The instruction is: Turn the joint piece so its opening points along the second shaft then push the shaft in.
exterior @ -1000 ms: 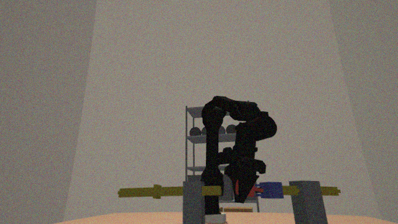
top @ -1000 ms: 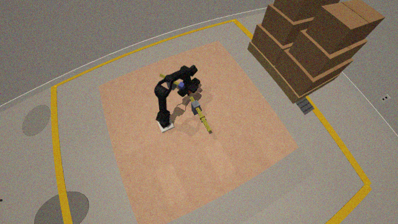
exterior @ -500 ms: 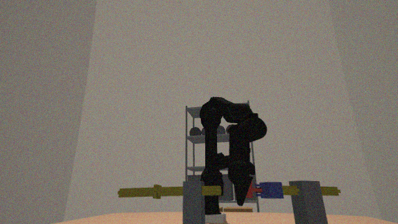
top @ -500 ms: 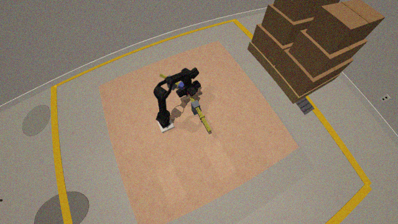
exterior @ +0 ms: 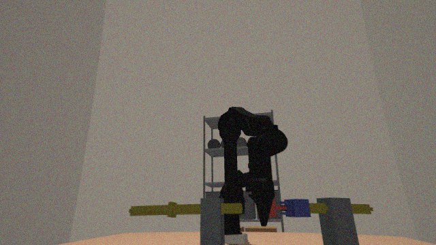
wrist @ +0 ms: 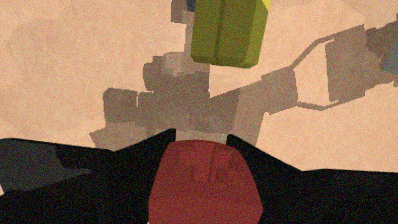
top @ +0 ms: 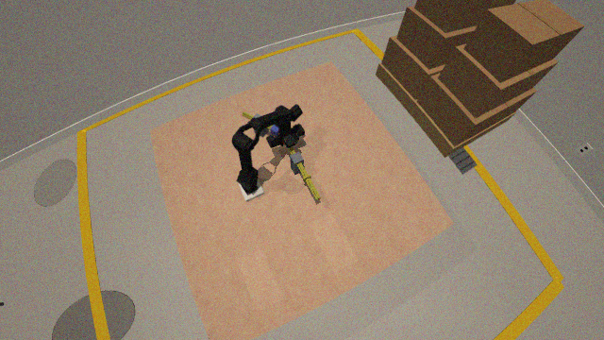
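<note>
The gripper (top: 289, 142) (exterior: 263, 222) (wrist: 201, 137) grips the red joint piece (exterior: 273, 208) (wrist: 205, 185), whose opening is indistinct; its near end is cut off between the fingers.

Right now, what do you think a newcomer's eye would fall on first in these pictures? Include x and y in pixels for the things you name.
Probably the black arm, arching over the tan mat (top: 264, 264) in the top view, its gripper (wrist: 201, 137) shut on the red joint piece (wrist: 205, 200) at the wrist view's bottom. Next, perhaps, the yellow shaft (top: 309, 181) (exterior: 150, 209) (wrist: 227, 35), its end just above that piece in the wrist view. The tall stack of brown boxes (top: 495, 61) fills the top view's upper right.
</note>
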You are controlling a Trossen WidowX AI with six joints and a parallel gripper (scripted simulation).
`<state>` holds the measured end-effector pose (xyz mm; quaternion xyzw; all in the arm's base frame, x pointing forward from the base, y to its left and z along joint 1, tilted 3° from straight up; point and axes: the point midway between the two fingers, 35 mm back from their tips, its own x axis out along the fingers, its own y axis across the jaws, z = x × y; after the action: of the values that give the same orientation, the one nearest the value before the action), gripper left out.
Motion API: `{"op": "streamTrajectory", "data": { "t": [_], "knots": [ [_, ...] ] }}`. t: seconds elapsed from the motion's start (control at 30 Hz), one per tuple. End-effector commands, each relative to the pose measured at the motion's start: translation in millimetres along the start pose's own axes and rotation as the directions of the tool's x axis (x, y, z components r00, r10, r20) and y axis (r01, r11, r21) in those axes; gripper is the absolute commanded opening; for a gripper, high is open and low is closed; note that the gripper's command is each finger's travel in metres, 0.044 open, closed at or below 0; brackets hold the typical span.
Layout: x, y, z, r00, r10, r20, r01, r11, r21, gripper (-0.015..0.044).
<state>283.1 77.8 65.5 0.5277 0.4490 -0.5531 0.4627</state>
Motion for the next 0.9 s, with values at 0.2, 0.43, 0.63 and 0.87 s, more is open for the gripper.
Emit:
{"op": "streamTrajectory", "data": {
  "t": [0.2, 0.43, 0.63, 0.87],
  "knots": [
    [0.0, 0.1, 0.0, 1.0, 0.0, 0.001, 0.0, 1.0, -0.001, 0.0],
    [0.0, 0.1, 0.0, 1.0, 0.0, 0.001, 0.0, 1.0, -0.001, 0.0147],
    [0.0, 0.1, 0.0, 1.0, 0.0, 0.001, 0.0, 1.0, -0.001, 0.0252],
    [0.0, 0.1, 0.0, 1.0, 0.0, 0.001, 0.0, 1.0, -0.001, 0.0436]
  ]
}}
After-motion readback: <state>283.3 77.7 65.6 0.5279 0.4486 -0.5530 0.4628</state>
